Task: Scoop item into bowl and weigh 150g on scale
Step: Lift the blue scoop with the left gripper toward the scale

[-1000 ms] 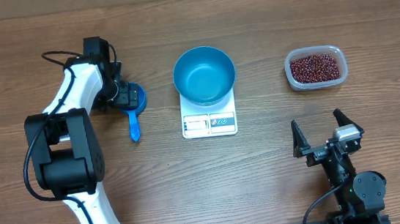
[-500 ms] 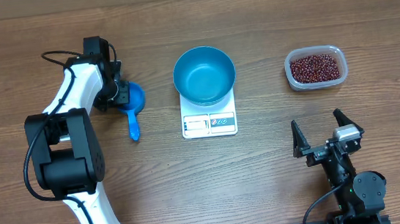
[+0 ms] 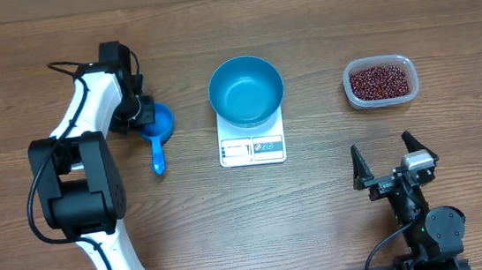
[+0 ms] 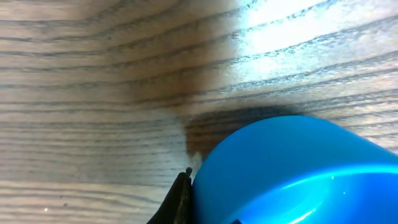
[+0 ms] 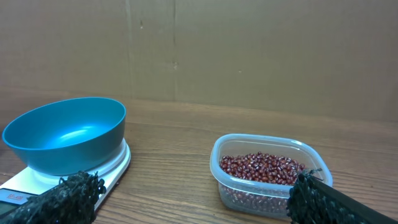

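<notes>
The teal-blue bowl (image 3: 246, 88) (image 5: 65, 134) stands empty on the white scale (image 3: 252, 149) (image 5: 118, 163) at the table's middle. The item, dark red-brown beans (image 3: 380, 81) (image 5: 261, 168), fills a clear plastic tub (image 3: 349, 85) at the back right. A small blue scoop (image 3: 160, 125) lies left of the scale, handle toward the front. My left gripper (image 3: 141, 116) is shut on the scoop's cup wall; in the left wrist view one dark finger (image 4: 180, 198) presses against the blue cup (image 4: 292, 168). My right gripper (image 3: 394, 163) (image 5: 193, 205) stands open at the front right, nothing between its fingers.
The tub's rim (image 5: 217, 155) lies just ahead of my right gripper, with the scale to its left. A cardboard wall (image 5: 249, 50) closes off the table's far side. Bare wood lies between the scoop, the scale and the tub.
My left gripper has closed from wide open onto the scoop's cup. The scoop shifted slightly, its handle swinging a little to the left. The right arm has not moved.
</notes>
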`<state>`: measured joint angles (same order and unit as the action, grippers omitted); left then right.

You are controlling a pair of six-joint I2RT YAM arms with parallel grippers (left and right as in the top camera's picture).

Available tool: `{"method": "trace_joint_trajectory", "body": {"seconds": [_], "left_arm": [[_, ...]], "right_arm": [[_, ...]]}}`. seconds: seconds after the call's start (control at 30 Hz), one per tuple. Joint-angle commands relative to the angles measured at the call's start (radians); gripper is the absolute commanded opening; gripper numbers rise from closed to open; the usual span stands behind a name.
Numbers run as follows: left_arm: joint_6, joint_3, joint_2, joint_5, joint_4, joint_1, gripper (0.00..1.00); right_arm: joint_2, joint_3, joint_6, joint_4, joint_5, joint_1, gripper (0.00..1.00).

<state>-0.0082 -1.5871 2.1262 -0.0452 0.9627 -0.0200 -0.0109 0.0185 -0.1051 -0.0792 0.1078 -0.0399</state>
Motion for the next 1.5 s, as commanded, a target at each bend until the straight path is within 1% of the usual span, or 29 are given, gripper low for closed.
{"method": "trace_joint_trajectory", "body": {"seconds": [0.0,0.13,0.23,0.33,0.43,0.47,0.53,0.57,0.63,0.7,0.8,0.9,1.03,1.13,1.2,1.33,1.47], "left_arm": [[-0.053,-0.056,-0.121,-0.014,0.021,0.001,0.04],[-0.085,-0.061,-0.244,-0.014,0.033,0.001,0.04],[-0.151,-0.061,-0.35,-0.013,0.054,0.001,0.04],[-0.245,-0.061,-0.449,-0.005,0.096,0.001,0.04],[-0.384,-0.061,-0.543,0.002,0.161,0.001,0.04],[-0.408,-0.061,-0.555,0.005,0.17,0.001,0.04],[-0.524,-0.061,-0.592,0.031,0.216,0.001,0.04],[-0.589,-0.061,-0.603,0.049,0.247,0.001,0.04],[-0.663,-0.061,-0.606,0.073,0.292,0.001,0.04],[-0.709,-0.06,-0.606,0.082,0.326,0.001,0.04],[-0.805,-0.06,-0.606,0.137,0.374,0.001,0.04],[-0.846,-0.06,-0.606,0.174,0.398,0.002,0.04],[-0.892,-0.06,-0.606,0.176,0.456,0.014,0.04],[-0.974,-0.059,-0.606,0.168,0.539,0.057,0.04],[-1.02,-0.058,-0.606,0.164,0.56,0.083,0.04],[-1.122,-0.057,-0.604,0.098,0.565,0.168,0.04],[-1.236,-0.057,-0.602,0.018,0.56,0.282,0.04]], "right_arm": [[0.008,-0.01,-0.005,0.004,0.006,0.003,1.0],[0.008,-0.01,-0.005,0.004,0.006,0.003,1.0],[0.008,-0.01,-0.005,0.004,0.006,0.003,1.0],[0.008,-0.01,-0.005,0.004,0.006,0.003,1.0],[0.008,-0.01,-0.005,0.004,0.006,0.003,1.0],[0.008,-0.01,-0.005,0.004,0.006,0.003,1.0],[0.008,-0.01,-0.005,0.004,0.006,0.003,1.0],[0.008,-0.01,-0.005,0.004,0.006,0.003,1.0],[0.008,-0.01,-0.005,0.004,0.006,0.003,1.0],[0.008,-0.01,-0.005,0.004,0.006,0.003,1.0],[0.008,-0.01,-0.005,0.004,0.006,0.003,1.0],[0.008,-0.01,-0.005,0.004,0.006,0.003,1.0],[0.008,-0.01,-0.005,0.004,0.006,0.003,1.0],[0.008,-0.01,-0.005,0.004,0.006,0.003,1.0],[0.008,-0.01,-0.005,0.004,0.006,0.003,1.0],[0.008,-0.01,-0.005,0.004,0.006,0.003,1.0],[0.008,-0.01,-0.005,0.004,0.006,0.003,1.0]]}}
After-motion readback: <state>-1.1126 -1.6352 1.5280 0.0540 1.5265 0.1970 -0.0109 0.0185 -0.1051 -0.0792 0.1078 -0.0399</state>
